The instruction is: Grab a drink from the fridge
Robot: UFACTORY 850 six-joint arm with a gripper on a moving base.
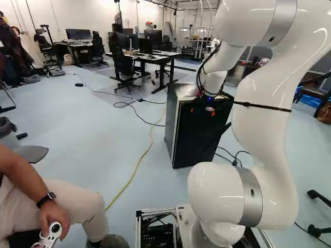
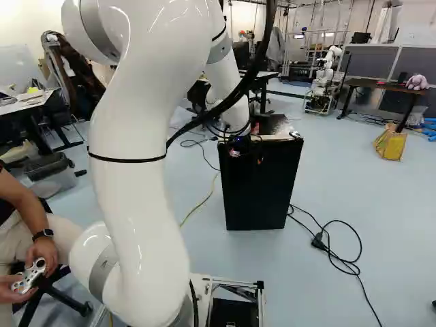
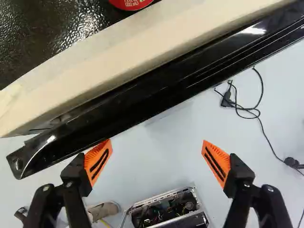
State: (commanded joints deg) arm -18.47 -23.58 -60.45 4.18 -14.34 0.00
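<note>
Hovering beside the top of the fridge (image 1: 199,135), where a red can (image 3: 130,4) sits, the gripper (image 1: 202,111) spreads its fingers wide.

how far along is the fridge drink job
Looks done: reaching the black mini fridge, with the gripper by its door. In hand: nothing; the orange pads stand apart with floor showing between. Left: the door looks shut, so opening it and taking out a drink likely remain.

The glossy white arm (image 1: 271,85) has rounded joints (image 1: 214,194), grey bands (image 1: 250,196), black cables (image 2: 253,76) and a black gripper (image 1: 202,111) with ribbed orange pads (image 3: 98,161).
</note>
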